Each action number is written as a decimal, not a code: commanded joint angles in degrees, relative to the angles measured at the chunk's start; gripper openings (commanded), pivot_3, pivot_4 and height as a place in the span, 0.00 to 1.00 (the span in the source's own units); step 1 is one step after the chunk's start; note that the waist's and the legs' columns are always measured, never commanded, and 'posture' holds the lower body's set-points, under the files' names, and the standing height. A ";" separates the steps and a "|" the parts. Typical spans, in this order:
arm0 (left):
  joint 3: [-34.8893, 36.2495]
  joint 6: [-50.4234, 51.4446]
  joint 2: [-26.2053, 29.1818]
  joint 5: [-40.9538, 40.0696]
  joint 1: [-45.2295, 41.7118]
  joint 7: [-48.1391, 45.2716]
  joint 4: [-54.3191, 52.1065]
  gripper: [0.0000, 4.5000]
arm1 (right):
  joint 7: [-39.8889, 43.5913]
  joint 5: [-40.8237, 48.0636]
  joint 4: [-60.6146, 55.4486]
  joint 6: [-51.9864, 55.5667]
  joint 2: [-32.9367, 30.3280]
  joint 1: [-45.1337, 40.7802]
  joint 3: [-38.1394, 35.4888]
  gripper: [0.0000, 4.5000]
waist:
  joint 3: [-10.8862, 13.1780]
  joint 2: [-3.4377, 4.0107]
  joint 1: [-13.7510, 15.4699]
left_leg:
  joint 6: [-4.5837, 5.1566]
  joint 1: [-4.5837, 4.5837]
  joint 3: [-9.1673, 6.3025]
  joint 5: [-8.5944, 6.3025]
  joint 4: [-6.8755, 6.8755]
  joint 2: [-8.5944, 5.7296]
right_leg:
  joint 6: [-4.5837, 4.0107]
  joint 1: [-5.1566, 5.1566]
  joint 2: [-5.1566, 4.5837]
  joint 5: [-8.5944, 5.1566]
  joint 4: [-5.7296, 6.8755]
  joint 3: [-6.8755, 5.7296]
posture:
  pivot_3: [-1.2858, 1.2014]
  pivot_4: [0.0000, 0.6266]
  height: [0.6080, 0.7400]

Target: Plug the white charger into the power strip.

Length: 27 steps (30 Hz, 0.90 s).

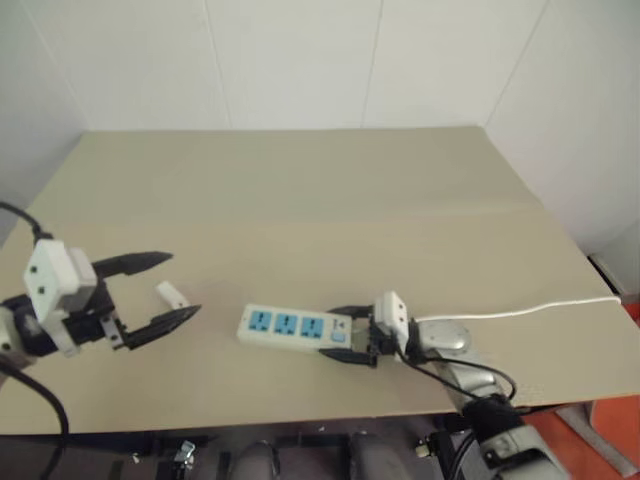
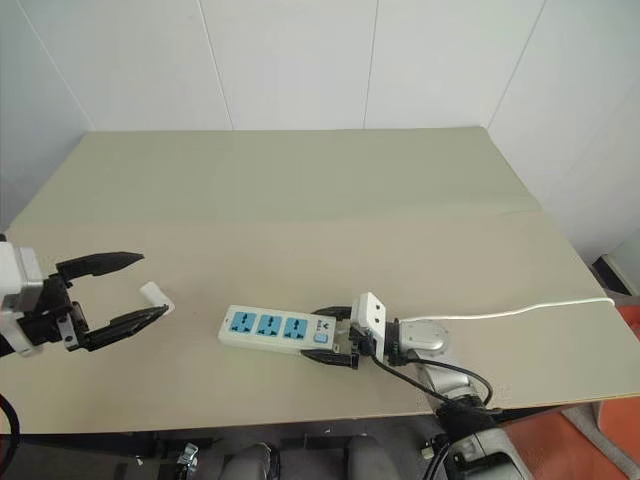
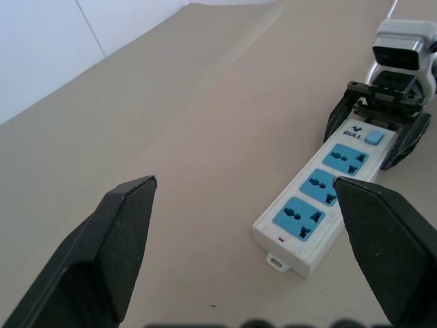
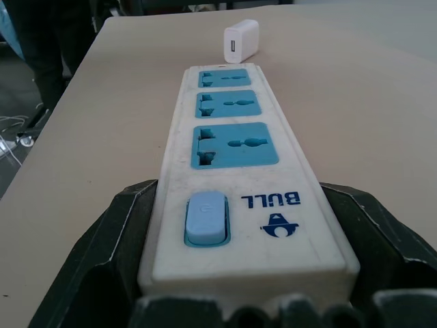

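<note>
i count one small white plastic charger block (image 1: 172,294) and one long white power strip (image 1: 295,328) with three blue sockets

The strip (image 1: 295,328) lies on the worktop (image 1: 320,210). The right gripper (image 1: 345,335) clasps its switch end, jaws on both sides. Left of the strip lies the charger (image 1: 172,294), lower than the left gripper's (image 1: 183,287) spread jaws.

A white power strip (image 2: 278,329) with three blue sockets, a pale blue switch and a dark blue "BULL" logo lies on a plain beige table (image 2: 300,190), trailing a thin white cord (image 2: 520,311). Nearby sits a plain white charger (image 2: 155,296). Both grippers have black fingers (image 1: 150,262) and white housings.
</note>
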 commanded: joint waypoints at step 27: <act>-35.17 -30.10 28.13 15.96 -45.11 -31.23 45.35 1.00 | 5.48 -5.15 19.41 -11.05 7.39 -7.34 2.98 0.76 | -0.05 -0.09 -0.78 | -0.03 0.72 0.25 -0.01 -0.34 1.00 | -0.43 0.13 1.22 0.08 0.11 0.26 | 0.52 0.24 1.00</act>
